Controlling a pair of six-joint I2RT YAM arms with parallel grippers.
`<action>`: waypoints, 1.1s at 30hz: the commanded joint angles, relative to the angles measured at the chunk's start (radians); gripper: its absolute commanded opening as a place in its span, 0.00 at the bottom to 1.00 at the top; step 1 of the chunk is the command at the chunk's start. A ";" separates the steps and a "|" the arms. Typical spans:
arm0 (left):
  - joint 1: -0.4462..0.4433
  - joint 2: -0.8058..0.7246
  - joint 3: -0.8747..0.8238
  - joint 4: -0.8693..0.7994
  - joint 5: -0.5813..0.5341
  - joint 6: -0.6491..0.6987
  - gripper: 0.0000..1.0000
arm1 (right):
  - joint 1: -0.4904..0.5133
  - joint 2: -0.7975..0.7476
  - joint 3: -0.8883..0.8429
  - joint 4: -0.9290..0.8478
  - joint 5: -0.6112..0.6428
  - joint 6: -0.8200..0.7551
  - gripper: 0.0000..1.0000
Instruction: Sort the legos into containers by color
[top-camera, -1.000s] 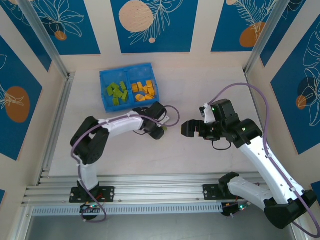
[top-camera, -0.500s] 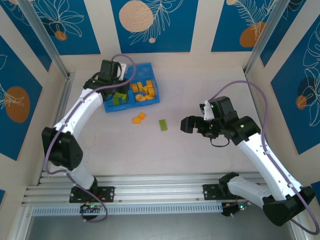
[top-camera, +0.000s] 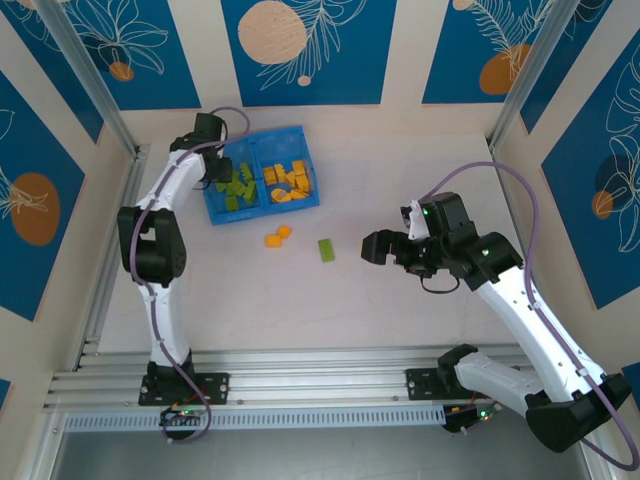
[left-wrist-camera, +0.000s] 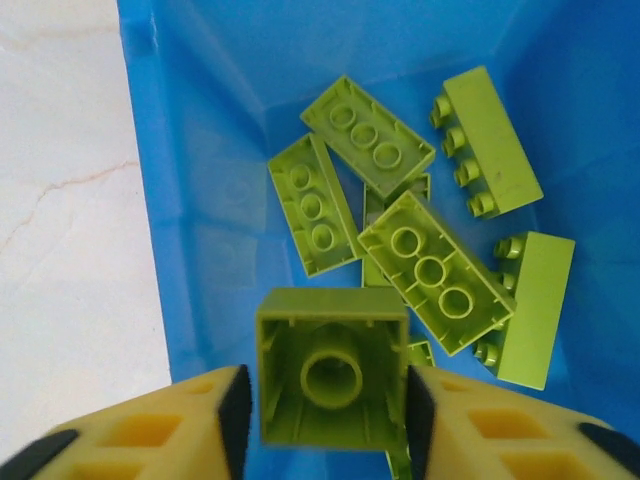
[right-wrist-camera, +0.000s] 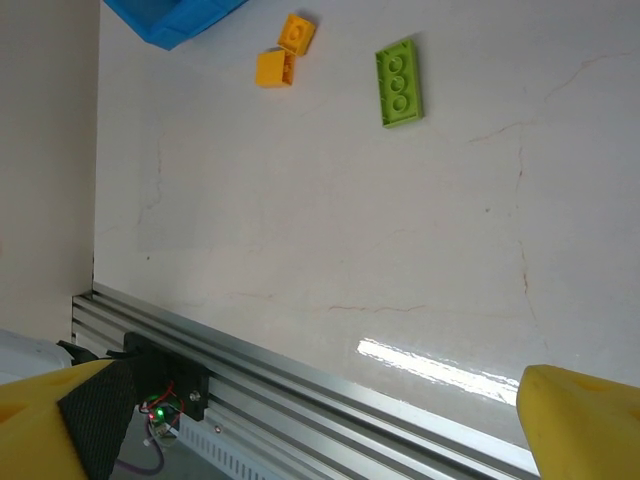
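The pale table (top-camera: 400, 320) takes up most of the floor between the blue-patterned walls. The right arm (top-camera: 520, 300) comes in from the near right corner and bends toward the middle. The left arm (top-camera: 160, 215) stretches up its own side to the far left.

The blue tray (top-camera: 270, 211) sits at the far left of the table, split by a divider into two compartments. The left compartment holds a heap of green bricks (top-camera: 235, 188), some hollow underside up and some on their sides. The right compartment holds the orange bricks (top-camera: 290, 180).

The left gripper (top-camera: 222, 165) hangs over the green compartment, pointing down into it. In its wrist view a single green brick (left-wrist-camera: 332, 378) sits between the yellow fingers (left-wrist-camera: 200, 430), its hollow underside toward the lens, above the heap. The fingers stand close on either side of it. I cannot tell whether they pinch it or stand just clear of it.

The right gripper (top-camera: 372, 250) hovers over mid-table. Its jaws are spread wide, with only bare tabletop showing between them.

Three bricks lie loose on the table between the tray and the right gripper. A long green brick (top-camera: 326, 249) lies studs-down, near the right gripper's left side. The two small orange bricks (top-camera: 277, 237) lie just beside each other, nearer the tray's front edge and apart from the long green one.
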 joint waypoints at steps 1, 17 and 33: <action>-0.004 -0.011 0.039 -0.026 -0.007 -0.014 0.52 | -0.005 -0.018 0.024 -0.004 -0.009 0.028 0.99; -0.101 -0.487 -0.247 0.095 0.246 -0.041 0.56 | 0.026 0.094 0.034 0.057 0.003 0.016 0.97; -0.282 -1.327 -0.922 0.000 0.539 0.596 0.76 | 0.298 0.871 0.531 0.180 0.194 0.260 0.91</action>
